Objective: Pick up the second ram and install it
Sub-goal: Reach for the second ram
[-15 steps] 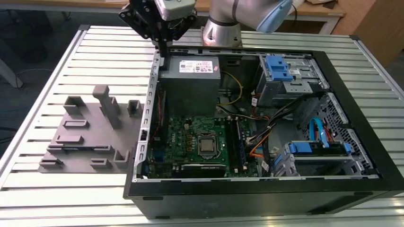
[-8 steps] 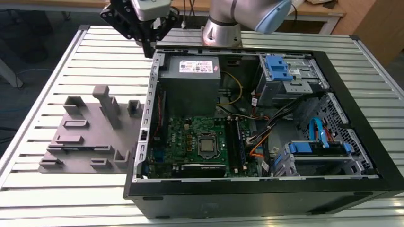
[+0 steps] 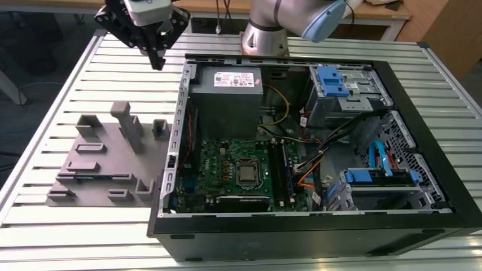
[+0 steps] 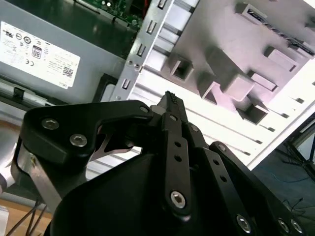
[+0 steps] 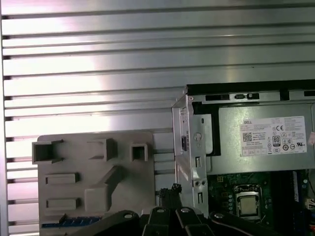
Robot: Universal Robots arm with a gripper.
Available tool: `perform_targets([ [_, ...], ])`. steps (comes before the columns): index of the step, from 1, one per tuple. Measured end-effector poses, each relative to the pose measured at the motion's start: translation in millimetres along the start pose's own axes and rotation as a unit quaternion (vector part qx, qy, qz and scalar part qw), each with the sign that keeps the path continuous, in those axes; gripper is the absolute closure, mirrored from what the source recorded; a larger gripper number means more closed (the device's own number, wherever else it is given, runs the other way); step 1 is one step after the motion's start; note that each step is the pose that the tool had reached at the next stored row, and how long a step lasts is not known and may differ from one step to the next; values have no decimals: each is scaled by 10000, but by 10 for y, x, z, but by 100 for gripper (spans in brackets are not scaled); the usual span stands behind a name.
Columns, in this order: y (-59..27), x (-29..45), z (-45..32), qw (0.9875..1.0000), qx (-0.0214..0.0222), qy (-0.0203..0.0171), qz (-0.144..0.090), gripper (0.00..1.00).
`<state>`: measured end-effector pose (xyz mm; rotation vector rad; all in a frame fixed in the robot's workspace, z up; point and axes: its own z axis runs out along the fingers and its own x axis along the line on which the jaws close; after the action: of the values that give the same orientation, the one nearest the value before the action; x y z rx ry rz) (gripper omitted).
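Note:
My gripper (image 3: 157, 63) hangs high over the slatted table at the exterior view's far left, just outside the open computer case (image 3: 169, 217). Its black fingers come together to a point in both wrist views (image 4: 170, 98) (image 5: 170, 191), shut with nothing between them. In the first wrist view, a thin dark blue strip (image 5: 64, 224) that looks like the second ram lies along one edge of the grey tray (image 5: 93, 196). The gripper is well above the tray (image 3: 90, 186), apart from it. The green circuit board (image 3: 226, 164) with its square silver chip (image 3: 246, 172) lies inside the case.
A grey power supply (image 3: 226, 93) fills the case's far corner, close to the gripper. Blue drive brackets (image 3: 331, 82), cables and a drive cage (image 3: 376, 186) crowd the case's right side. The tray's upright posts (image 3: 130, 127) rise below the gripper. The arm's base (image 3: 263, 39) stands behind the case.

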<state>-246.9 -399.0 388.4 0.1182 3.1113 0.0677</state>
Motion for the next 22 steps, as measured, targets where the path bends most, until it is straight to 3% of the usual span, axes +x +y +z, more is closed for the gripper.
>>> perform_targets([
  [10, -51, 336, 22, 10000, 0, 0, -1, 93],
  [22, -174, 617, 49, 10000, 0, 0, -1, 93],
])
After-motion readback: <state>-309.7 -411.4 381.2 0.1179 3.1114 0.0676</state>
